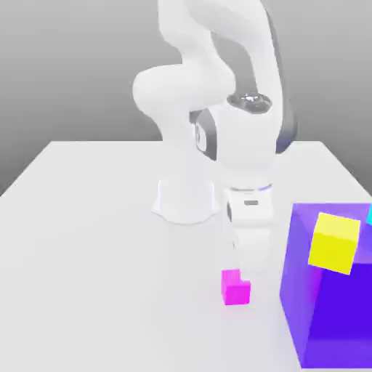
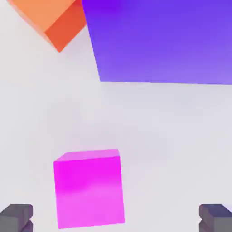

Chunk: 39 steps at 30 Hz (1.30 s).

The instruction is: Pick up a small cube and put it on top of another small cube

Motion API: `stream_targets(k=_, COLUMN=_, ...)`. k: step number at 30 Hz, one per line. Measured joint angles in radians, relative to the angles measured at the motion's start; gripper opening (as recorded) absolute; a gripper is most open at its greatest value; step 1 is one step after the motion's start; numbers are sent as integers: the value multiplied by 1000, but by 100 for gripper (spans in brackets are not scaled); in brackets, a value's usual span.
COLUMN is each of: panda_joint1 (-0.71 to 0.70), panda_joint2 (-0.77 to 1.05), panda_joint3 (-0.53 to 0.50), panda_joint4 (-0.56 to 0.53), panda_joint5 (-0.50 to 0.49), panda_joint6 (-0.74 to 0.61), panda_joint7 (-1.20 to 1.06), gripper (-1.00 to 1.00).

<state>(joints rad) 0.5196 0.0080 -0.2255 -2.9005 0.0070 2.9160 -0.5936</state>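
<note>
The small cube (image 1: 236,285), tiny and bright magenta, sits on the white table (image 1: 94,240) just in front of the arm's hand. My gripper (image 1: 244,272) hangs low right behind it. In the hand view the magenta cube (image 2: 89,188) lies between the two dark fingertips (image 2: 16,218), nearer to one of them, and my gripper (image 2: 115,219) is open and holds nothing. The other small cube (image 1: 334,243), bright yellow and slightly tilted, shows against the upper part of the huge purple cube at the exterior view's right. Whether it rests on that cube I cannot tell.
A huge purple cube (image 1: 330,305) stands close to the magenta cube on the exterior view's right, and its wall (image 2: 163,41) looms beyond the magenta cube. An orange cube (image 2: 50,18) lies beside it. A cyan sliver (image 1: 369,215) peeks at the right edge. The arm's base (image 1: 185,200) stands behind.
</note>
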Motion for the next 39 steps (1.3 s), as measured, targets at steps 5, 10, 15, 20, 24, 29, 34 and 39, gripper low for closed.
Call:
stream_targets(k=5, panda_joint1=-55, panda_joint2=118, panda_joint3=77, panda_joint4=22, panda_joint5=106, panda_joint6=94, panda_joint7=-89, gripper=0)
stream_targets(k=10, panda_joint1=-154, panda_joint2=239, panda_joint3=194, panda_joint4=41, panda_joint5=165, panda_joint6=193, panda_joint7=-130, gripper=0)
stream_targets(k=15, panda_joint1=-167, panda_joint2=256, panda_joint3=208, panda_joint4=43, panda_joint5=169, panda_joint6=205, panda_joint7=-131, gripper=-100)
stream_targets(k=20, panda_joint1=-144, panda_joint2=221, panda_joint3=181, panda_joint4=39, panda_joint5=157, panda_joint6=176, panda_joint7=-125, gripper=-100)
stream_targets(k=24, panda_joint1=-93, panda_joint2=127, panda_joint3=111, panda_joint4=24, panda_joint5=91, panda_joint6=101, panda_joint7=-79, gripper=-100)
stream_targets(k=29, panda_joint1=-84, panda_joint2=10, panda_joint3=78, panda_joint4=-2, panda_joint5=0, panda_joint6=6, panda_joint7=-9, gripper=-100)
stream_targets(k=34, panda_joint1=-67, panda_joint2=-54, panda_joint3=66, panda_joint4=89, panda_joint5=123, panda_joint6=-58, panda_joint7=-7, gripper=-100)
stream_targets(k=39, panda_joint1=-84, panda_joint2=-38, panda_joint3=48, panda_joint4=265, panda_joint5=174, panda_joint6=-188, panda_joint7=-104, gripper=-100)
